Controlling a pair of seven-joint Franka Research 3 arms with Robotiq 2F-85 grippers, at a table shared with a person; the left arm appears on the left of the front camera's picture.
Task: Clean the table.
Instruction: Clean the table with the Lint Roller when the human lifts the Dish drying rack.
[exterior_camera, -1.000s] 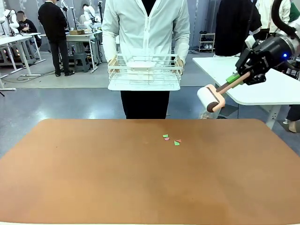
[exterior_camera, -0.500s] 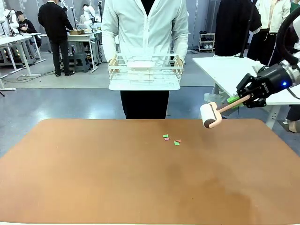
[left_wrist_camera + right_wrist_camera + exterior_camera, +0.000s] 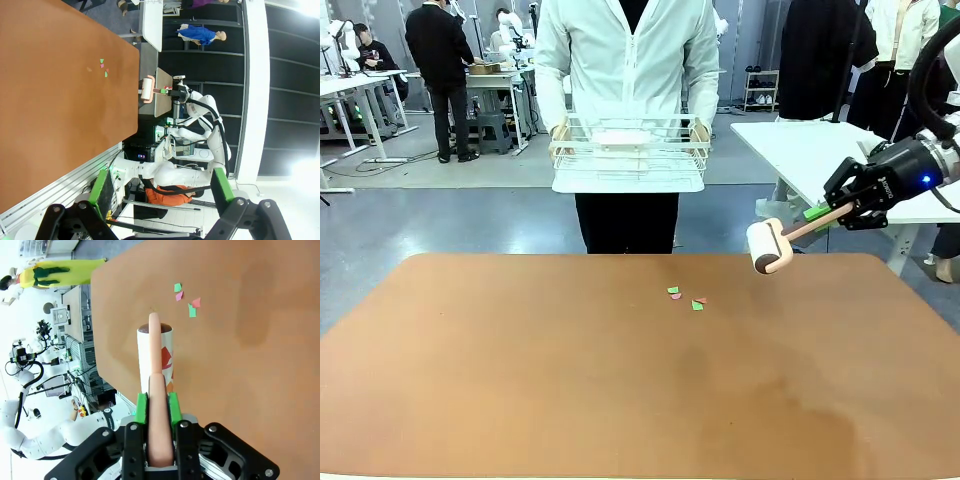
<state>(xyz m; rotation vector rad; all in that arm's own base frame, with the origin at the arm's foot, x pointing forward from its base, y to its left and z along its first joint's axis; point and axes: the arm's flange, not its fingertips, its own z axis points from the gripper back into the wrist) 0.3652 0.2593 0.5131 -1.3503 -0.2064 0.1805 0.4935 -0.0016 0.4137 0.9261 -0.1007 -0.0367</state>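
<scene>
Since it dropped, lint roller hovers near the table.

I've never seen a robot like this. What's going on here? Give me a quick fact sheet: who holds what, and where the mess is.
right gripper: shut on the handle of the lint roller
roller position: raised near the far right edge of the table, apart from the scraps
mess: a few green and pink paper scraps toward the table's far middle
left gripper: open, holding nothing, off to the side of the table
person: standing at the far side, holding a white wire rack with both hands
</scene>
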